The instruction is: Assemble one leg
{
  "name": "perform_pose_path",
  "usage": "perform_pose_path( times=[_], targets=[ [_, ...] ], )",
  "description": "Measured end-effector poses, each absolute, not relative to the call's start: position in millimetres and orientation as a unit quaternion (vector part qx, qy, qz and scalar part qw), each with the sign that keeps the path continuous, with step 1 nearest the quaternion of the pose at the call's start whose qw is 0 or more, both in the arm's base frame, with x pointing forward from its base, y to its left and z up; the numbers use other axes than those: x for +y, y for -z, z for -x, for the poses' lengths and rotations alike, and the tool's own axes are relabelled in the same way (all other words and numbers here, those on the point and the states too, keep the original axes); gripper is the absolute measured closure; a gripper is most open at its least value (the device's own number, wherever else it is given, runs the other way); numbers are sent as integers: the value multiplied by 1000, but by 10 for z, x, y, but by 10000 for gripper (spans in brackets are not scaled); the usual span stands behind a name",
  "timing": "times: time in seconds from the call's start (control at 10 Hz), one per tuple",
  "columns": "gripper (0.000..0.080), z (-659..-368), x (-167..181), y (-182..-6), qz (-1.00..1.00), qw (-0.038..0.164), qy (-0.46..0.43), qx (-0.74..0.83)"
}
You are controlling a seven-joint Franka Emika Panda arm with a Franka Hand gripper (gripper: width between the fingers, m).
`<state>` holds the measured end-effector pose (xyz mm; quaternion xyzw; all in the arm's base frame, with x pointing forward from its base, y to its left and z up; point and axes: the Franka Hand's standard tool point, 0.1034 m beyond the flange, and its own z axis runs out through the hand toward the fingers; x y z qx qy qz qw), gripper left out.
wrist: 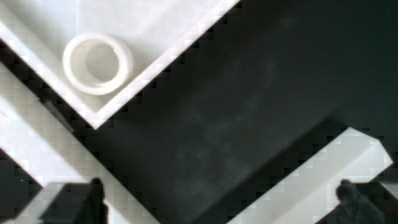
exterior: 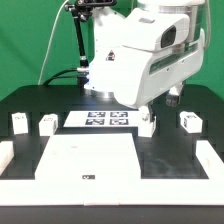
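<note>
There's the green backdrop [exterior: 30, 45] filling the rear, the black counter [exterior: 165, 160] spread wide in front, white edging [exterior: 120, 192] along its near side, lighting even.

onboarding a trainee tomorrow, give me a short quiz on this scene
1. How many legs stand on the black table in the exterior view?
2. True or false: the fingers are shut on a leg.
3. In the wrist view, the round socket sits in: A) a corner of the tabletop; B) the marker board; C) a leg.
Key: 1 four; 2 false, they are open and empty; 3 A.
</note>
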<state>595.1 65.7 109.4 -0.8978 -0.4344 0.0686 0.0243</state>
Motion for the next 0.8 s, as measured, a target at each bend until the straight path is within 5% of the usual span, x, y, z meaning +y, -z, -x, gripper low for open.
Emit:
perform_pose_path(
  times=[0.8],
  targets=[
    [150,-5941,657,-1085,896,24,-67,-439]
  ],
)
